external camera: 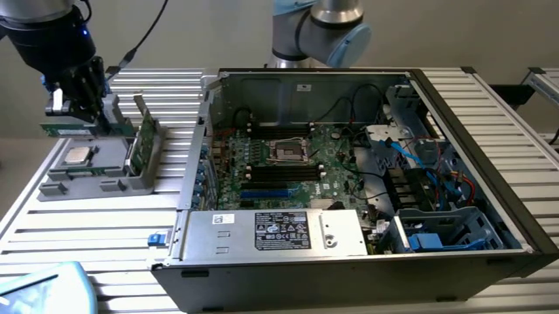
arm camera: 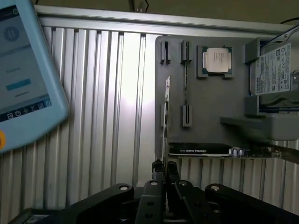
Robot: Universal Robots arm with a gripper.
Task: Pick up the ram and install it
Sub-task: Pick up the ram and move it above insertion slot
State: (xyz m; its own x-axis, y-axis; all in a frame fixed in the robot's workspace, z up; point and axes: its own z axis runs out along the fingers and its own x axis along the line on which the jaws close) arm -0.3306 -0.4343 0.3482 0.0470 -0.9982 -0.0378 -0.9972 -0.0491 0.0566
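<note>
Jaws, closed narrowly, pinch the ram (external camera: 68,129) above the grey fixture (external camera: 96,186) by the worktop's (external camera: 96,229) edge; such a thin hold could let it twist.

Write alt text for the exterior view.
A robot arm's hand grips the ram, a narrow green stick, above a grey parts tray on the exterior view's left. Toward that view's right sits an open computer case with its motherboard exposed, on a slatted metal table.
</note>
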